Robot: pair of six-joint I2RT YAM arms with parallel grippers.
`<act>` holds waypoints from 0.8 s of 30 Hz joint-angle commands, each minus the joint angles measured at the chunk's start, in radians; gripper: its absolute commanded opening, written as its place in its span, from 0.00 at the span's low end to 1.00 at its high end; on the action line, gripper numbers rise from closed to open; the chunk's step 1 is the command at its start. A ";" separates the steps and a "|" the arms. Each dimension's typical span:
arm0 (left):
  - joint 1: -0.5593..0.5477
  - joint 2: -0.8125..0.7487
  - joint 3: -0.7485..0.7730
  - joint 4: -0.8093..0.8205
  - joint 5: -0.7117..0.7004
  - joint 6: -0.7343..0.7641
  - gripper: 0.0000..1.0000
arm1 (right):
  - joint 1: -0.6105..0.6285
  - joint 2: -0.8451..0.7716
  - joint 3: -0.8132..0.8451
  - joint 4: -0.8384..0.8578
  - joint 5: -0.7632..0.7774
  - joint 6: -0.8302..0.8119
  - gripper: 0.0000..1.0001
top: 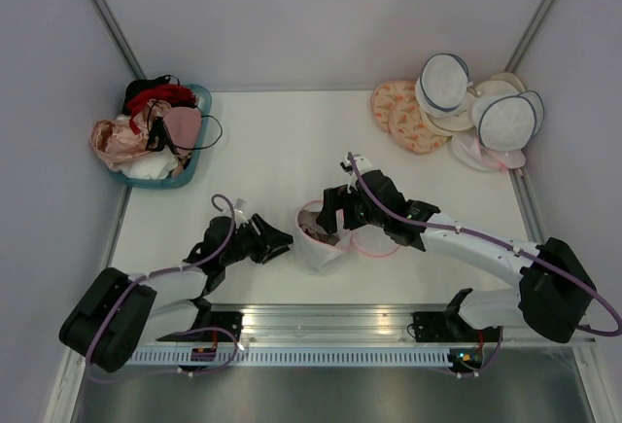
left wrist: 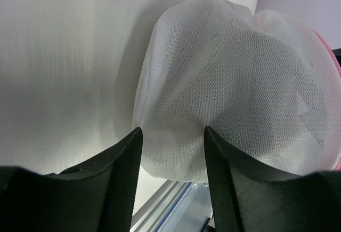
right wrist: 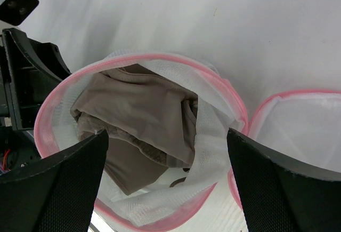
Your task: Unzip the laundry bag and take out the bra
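This is a robotics lab test cell, not a home. Plain pale wall panels [top: 321, 15] joined by bare metal struts [top: 105, 15] box in a white tabletop [top: 282, 151]. A cabled left arm [top: 165, 287] and right arm [top: 486, 246] are bolted to an aluminium rail [top: 330, 318] at its near edge. The laundry looks staged: a teal basket [top: 155, 183] heaped with bras, a pile of wash bags [top: 466, 112] in the far corner, and one laundry bag [top: 321, 248] between the arms.

Two matching arms here. The left arm [top: 173, 290] has a white link between chunky black joint housings, and the right arm [top: 476, 243] is built the same. A purple cable [top: 232, 217] loops along each one. Close in, the left fingers [left wrist: 120, 184] are matte black and curved, and the right fingers [right wrist: 58, 189] are broad and black.
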 commanded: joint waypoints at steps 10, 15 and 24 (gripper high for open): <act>-0.010 -0.508 -0.043 -0.494 -0.196 0.063 0.64 | 0.002 -0.013 0.019 0.019 0.010 -0.008 0.96; -0.010 -0.528 -0.063 -0.522 -0.189 0.043 0.66 | 0.002 -0.005 0.016 0.025 0.013 -0.005 0.96; -0.071 -0.283 -0.109 -0.252 -0.167 -0.049 0.66 | 0.002 0.009 0.017 0.039 0.000 0.002 0.95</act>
